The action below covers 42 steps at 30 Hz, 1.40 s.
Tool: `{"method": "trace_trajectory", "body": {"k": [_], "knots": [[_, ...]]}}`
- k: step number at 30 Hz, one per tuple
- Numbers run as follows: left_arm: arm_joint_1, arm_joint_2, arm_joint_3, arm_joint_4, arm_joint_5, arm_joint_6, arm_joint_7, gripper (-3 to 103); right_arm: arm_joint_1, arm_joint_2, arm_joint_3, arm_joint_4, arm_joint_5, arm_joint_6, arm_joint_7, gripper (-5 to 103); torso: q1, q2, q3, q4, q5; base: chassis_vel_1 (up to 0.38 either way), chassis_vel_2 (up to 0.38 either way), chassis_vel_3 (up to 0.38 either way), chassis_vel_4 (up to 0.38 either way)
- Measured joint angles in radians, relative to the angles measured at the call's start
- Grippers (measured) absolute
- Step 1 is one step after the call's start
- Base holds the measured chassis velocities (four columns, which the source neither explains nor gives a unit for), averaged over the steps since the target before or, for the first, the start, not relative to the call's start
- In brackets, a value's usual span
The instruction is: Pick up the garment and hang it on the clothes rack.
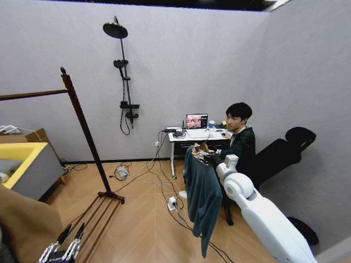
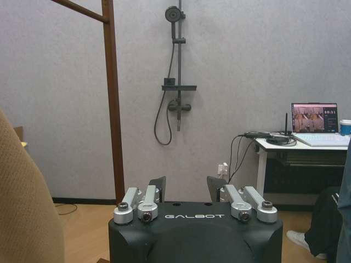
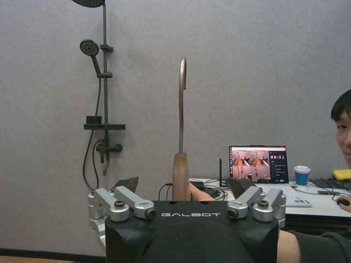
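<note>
Your right gripper [image 1: 204, 155] is out front at the garment's [image 1: 202, 197] hanger, and the teal cloth hangs straight down from it, clear of the floor. A person's hand [image 1: 196, 154] is on the hanger too. In the right wrist view the hanger neck [image 3: 180, 175] and hook [image 3: 182, 104] stand upright between wide-spread fingers [image 3: 127, 183]; contact I can't confirm. Behind sit the desk [image 1: 186, 138] with a laptop [image 1: 197, 121], and cables [image 1: 159, 189] trail over the floor between you and the clothes rack [image 1: 85, 129], well off to your left. Your left gripper [image 1: 64, 247] hangs low, jaws apart and empty, beside tan cloth [image 2: 24, 203]; its wrist view shows the rack's upright [image 2: 112, 98] and the wall shower [image 2: 174, 66].
</note>
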Motion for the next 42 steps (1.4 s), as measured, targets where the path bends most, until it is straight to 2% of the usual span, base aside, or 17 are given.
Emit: {"method": "trace_trajectory", "body": {"k": [1,2,5,6,8,9,11,12,14,15,17,18,21,23,32,35,42], "knots": [[0.0,0.0,0.0,0.0,0.0,0.0,0.0,46,0.002,0.005,-0.004,-0.003,-0.002,-0.001,0.002,89,0.0,0.0,0.0,0.0,0.0,0.0,0.0,0.0,0.0],[0.0,0.0,0.0,0.0,0.0,0.0,0.0,46,0.002,0.005,-0.004,-0.003,-0.002,-0.001,0.002,89,0.0,0.0,0.0,0.0,0.0,0.0,0.0,0.0,0.0],[0.0,0.0,0.0,0.0,0.0,0.0,0.0,46,0.002,0.017,-0.004,-0.006,-0.005,-0.004,0.005,73,0.0,0.0,0.0,0.0001,0.0,0.0,0.0,0.0,0.0],[0.0,0.0,0.0,0.0,0.0,0.0,0.0,46,0.002,0.017,-0.004,-0.006,-0.005,-0.004,0.005,73,0.0,0.0,0.0,0.0001,0.0,0.0,0.0,0.0,0.0],[0.0,0.0,0.0,0.0,0.0,0.0,0.0,46,-0.005,0.018,-0.001,-0.006,-0.01,-0.005,0.005,62,0.0,0.0,0.0,0.0,0.0,0.0,0.0,0.0,0.0],[0.0,0.0,0.0,0.0,0.0,0.0,0.0,46,-0.005,0.018,-0.001,-0.006,-0.01,-0.005,0.005,62,0.0,0.0,0.0,0.0,0.0,0.0,0.0,0.0,0.0],[0.0,0.0,0.0,0.0,0.0,0.0,0.0,46,-0.009,0.018,0.002,-0.002,-0.01,-0.005,0.005,51,0.0,0.0,0.0,0.0,0.0,0.0,0.0,0.0,0.0],[0.0,0.0,0.0,0.0,0.0,0.0,0.0,46,-0.009,0.018,0.002,-0.002,-0.01,-0.005,0.005,51,0.0,0.0,0.0,0.0,0.0,0.0,0.0,0.0,0.0],[0.0,0.0,0.0,0.0,0.0,0.0,0.0,46,-0.014,0.018,0.008,0.003,-0.01,-0.006,0.009,40,0.0,0.0,0.0,0.0,0.0,0.0,0.0,0.0,0.0],[0.0,0.0,0.0,0.0,0.0,0.0,0.0,46,-0.014,0.018,0.008,0.003,-0.01,-0.006,0.009,40,0.0,0.0,0.0,0.0,0.0,0.0,0.0,0.0,0.0],[0.0,0.0,0.0,0.0,0.0,0.0,0.0,46,-0.021,0.019,0.017,0.009,-0.008,-0.008,0.012,30,0.0,0.0,0.0,0.0,0.0,0.0,0.0,0.0,0.0],[0.0,0.0,0.0,0.0,0.0,0.0,0.0,46,-0.021,0.019,0.017,0.009,-0.008,-0.008,0.012,30,0.0,0.0,0.0,0.0,0.0,0.0,0.0,0.0,0.0],[0.0,0.0,0.0,0.0,0.0,0.0,0.0,46,-0.036,0.02,0.03,0.017,-0.006,-0.01,0.014,14,0.0,0.0,0.0,0.0001,0.0,0.0,0.0,0.0,0.0],[0.0,0.0,0.0,0.0,0.0,0.0,0.0,46,-0.039,0.02,0.032,0.019,-0.006,-0.01,0.014,10,0.0,0.0,0.0,0.0002,0.0,0.0,0.0,0.0,0.0],[0.0,0.0,0.0,0.0,0.0,0.0,0.0,46,-0.068,0.011,0.058,0.054,0.042,-0.006,0.016,10,0.0,0.0,0.0,0.0001,0.0001,0.0,0.0,0.0,0.0],[0.0,0.0,0.0,0.0,0.0,0.0,0.0,46,-0.136,-0.007,0.116,0.092,0.054,0.031,0.007,10,0.0,0.0,0.0,0.0002,0.0001,0.0,0.0,0.0,0.0],[0.0,0.0,0.0,0.0,0.0,0.0,0.0,46,-0.25,-0.044,0.214,0.196,0.086,0.047,0.008,10,0.0,0.0,0.0,-0.0004,0.0001,0.0,0.0,0.0,0.0]]}}
